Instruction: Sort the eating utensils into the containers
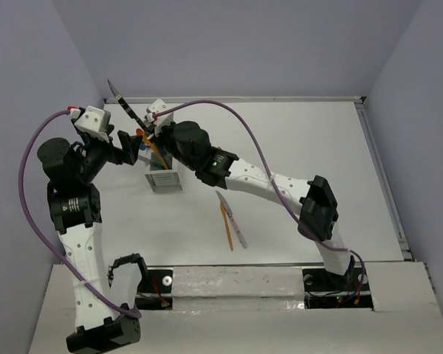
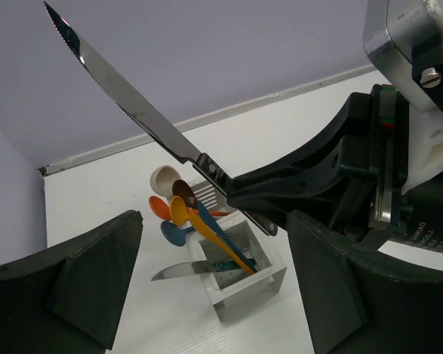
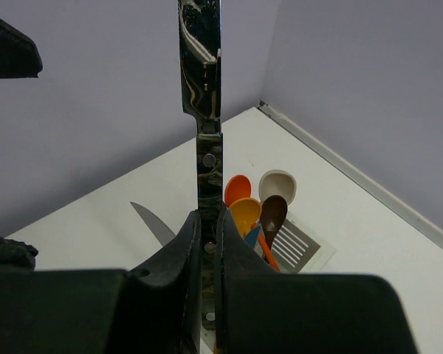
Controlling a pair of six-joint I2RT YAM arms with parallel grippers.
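The right gripper [image 3: 207,228] is shut tight on the handle of a silver knife [image 3: 201,74]. The knife is up in the air over the white caddy [image 1: 164,179]. Its long blade slants up, and the tip points to the far left corner. The left gripper [image 1: 136,145] is wide open close by, holding nothing. Spoons [image 2: 177,210] lean in the caddy. An orange knife [image 1: 228,234] and a pink-handled knife [image 1: 238,232] lie side by side on the table [image 1: 317,147].

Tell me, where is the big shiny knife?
In the top view, the steak knife is held up at the far left of the table, its handle clamped in the right arm's jaws, just beyond the white caddy.
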